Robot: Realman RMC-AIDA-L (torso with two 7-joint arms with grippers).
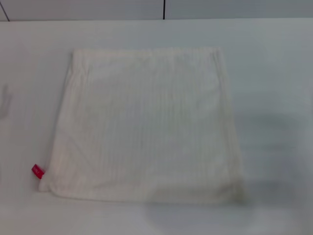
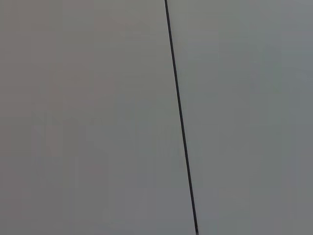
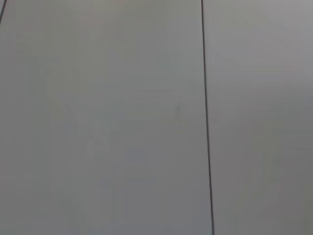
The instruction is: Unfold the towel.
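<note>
The towel (image 1: 144, 125) lay flat on the white table (image 1: 274, 73), spread out as a rough square in the middle of the head view, a little left of centre. Faint ribbed stripes ran from the near edge to the far edge. A thicker hem showed along the far edge and down the left side. A small red tag (image 1: 37, 171) stuck out at the near left corner — bright against the pale cloth. The near right corner looked slightly rumpled.

Neither gripper was in sight in any view, so their state could not be told. Both wrist views showed only a plain grey wall (image 2: 88, 117) crossed by a thin dark seam (image 2: 181, 117) — the same wall ran behind the far edge of the table.
</note>
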